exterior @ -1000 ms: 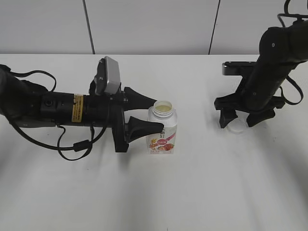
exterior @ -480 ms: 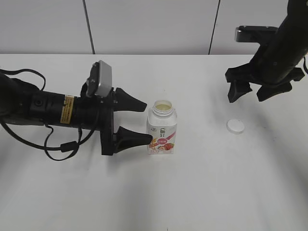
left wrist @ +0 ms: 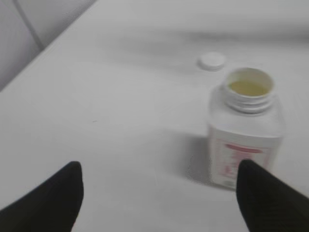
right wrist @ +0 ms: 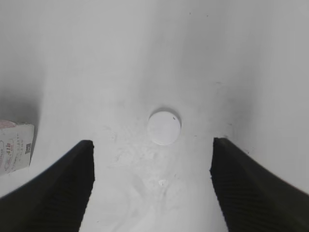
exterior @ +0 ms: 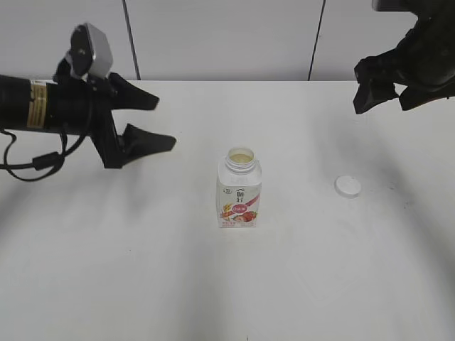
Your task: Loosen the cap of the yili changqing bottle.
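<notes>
The yili changqing bottle [exterior: 239,192] stands upright at the table's middle, its neck open and pale liquid showing inside; it also shows in the left wrist view [left wrist: 245,125] and at the left edge of the right wrist view [right wrist: 13,145]. The white cap [exterior: 348,186] lies flat on the table to the bottle's right, seen too in the right wrist view [right wrist: 164,127] and the left wrist view [left wrist: 211,61]. My left gripper [exterior: 156,121] is open and empty, raised well left of the bottle. My right gripper [exterior: 387,96] is open and empty, high above the cap at the upper right.
The white table [exterior: 227,284] runs to a far edge against a pale panelled wall [exterior: 220,35]. Black cables [exterior: 35,163] hang from the left arm.
My left gripper has pulled back from the bottle, up and to the left. My right gripper has let go of the cap on the table and risen up and to the right.
</notes>
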Action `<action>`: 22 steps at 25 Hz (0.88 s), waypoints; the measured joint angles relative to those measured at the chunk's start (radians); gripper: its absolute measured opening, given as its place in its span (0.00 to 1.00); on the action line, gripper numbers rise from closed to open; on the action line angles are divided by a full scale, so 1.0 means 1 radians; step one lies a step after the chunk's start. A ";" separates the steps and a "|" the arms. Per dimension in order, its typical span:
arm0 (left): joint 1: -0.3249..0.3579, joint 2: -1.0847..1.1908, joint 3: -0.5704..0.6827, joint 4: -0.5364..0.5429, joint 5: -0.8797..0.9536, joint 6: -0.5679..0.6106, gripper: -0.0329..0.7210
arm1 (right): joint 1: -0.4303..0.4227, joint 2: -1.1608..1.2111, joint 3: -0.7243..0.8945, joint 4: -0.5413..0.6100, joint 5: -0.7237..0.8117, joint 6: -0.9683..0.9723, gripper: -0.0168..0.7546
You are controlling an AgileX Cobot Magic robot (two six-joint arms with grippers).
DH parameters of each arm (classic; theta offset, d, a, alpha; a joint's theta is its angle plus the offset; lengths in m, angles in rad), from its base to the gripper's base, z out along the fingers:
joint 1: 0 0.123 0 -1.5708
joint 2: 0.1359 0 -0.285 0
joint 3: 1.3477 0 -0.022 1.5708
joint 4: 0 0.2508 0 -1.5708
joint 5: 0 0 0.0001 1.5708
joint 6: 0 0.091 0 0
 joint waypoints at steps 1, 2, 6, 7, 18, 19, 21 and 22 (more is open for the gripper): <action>0.006 -0.027 0.000 -0.016 0.055 -0.009 0.82 | 0.000 -0.011 -0.001 -0.011 0.000 0.000 0.78; 0.010 -0.059 0.000 -0.031 0.109 -0.015 0.82 | 0.000 -0.018 -0.005 -0.024 0.001 -0.001 0.78; 0.014 -0.169 0.000 -0.134 0.409 -0.028 0.82 | 0.000 -0.047 -0.034 -0.076 0.011 -0.001 0.78; 0.015 -0.192 0.000 -0.163 0.493 -0.029 0.82 | 0.000 -0.055 -0.041 -0.089 0.011 -0.001 0.78; 0.017 -0.385 0.001 -0.683 1.211 0.118 0.82 | 0.000 -0.132 -0.058 -0.241 0.112 -0.003 0.78; 0.017 -0.402 0.001 -0.795 1.251 0.210 0.82 | 0.000 -0.136 -0.058 -0.244 0.142 -0.003 0.78; 0.017 -0.442 0.001 -0.990 1.345 0.385 0.82 | 0.000 -0.148 -0.058 -0.245 0.184 0.001 0.78; 0.017 -0.461 0.001 -1.074 1.405 0.458 0.82 | 0.000 -0.156 -0.058 -0.244 0.195 0.006 0.78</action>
